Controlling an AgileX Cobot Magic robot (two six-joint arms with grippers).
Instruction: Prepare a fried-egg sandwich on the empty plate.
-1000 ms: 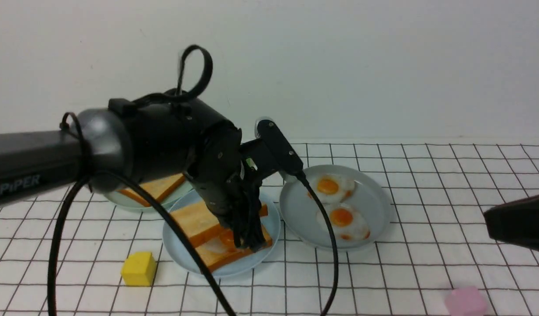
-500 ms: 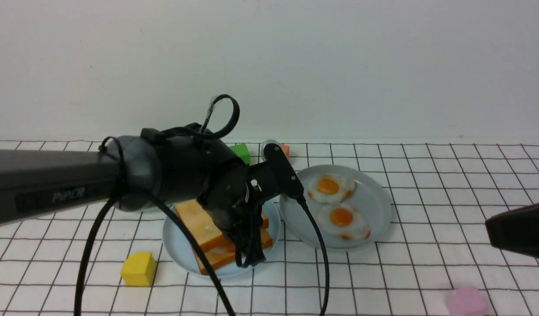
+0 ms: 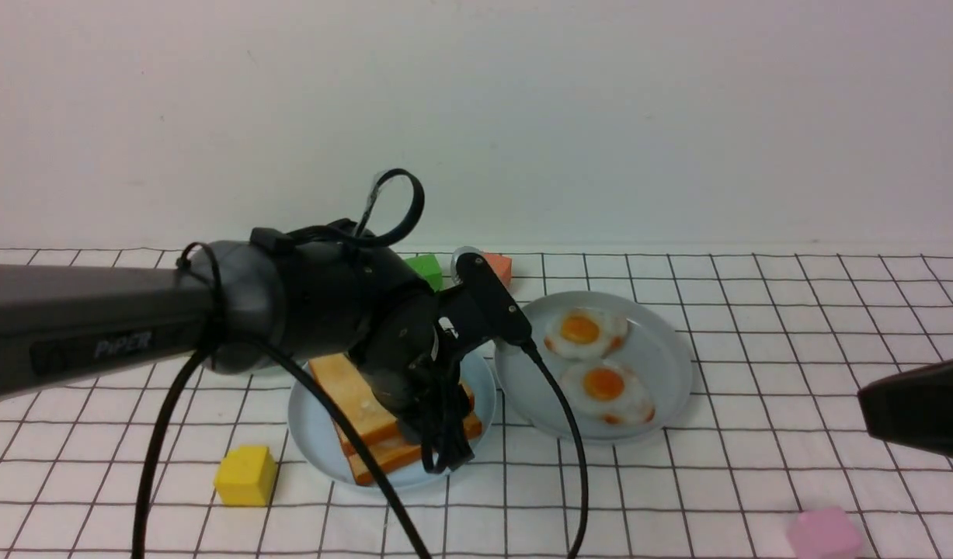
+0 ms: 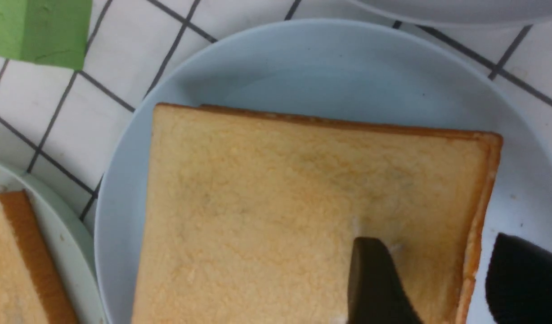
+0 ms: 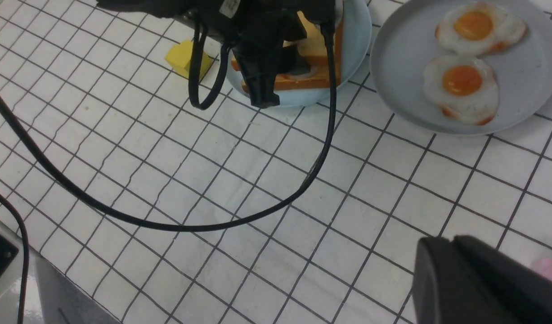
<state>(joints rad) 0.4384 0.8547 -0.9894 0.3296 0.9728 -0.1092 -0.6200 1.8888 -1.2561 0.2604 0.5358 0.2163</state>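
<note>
Soft, even light is filling the scene, casting only a faint shadow beneath the grey-blue plate [image 3: 670,365] on the checked cloth [image 3: 756,481]. The front view is looking slightly soft. Close to their wrist lenses, the left gripper [image 4: 435,240] and right gripper [image 5: 455,252] are blurring into dark shapes, while the top toast slice [image 4: 280,202] is showing crisp texture

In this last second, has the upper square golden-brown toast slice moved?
Yes, downward. The upper toast slice, tilted before, now lies on the lower slice, closer to the round light-blue plastic plate.
</note>
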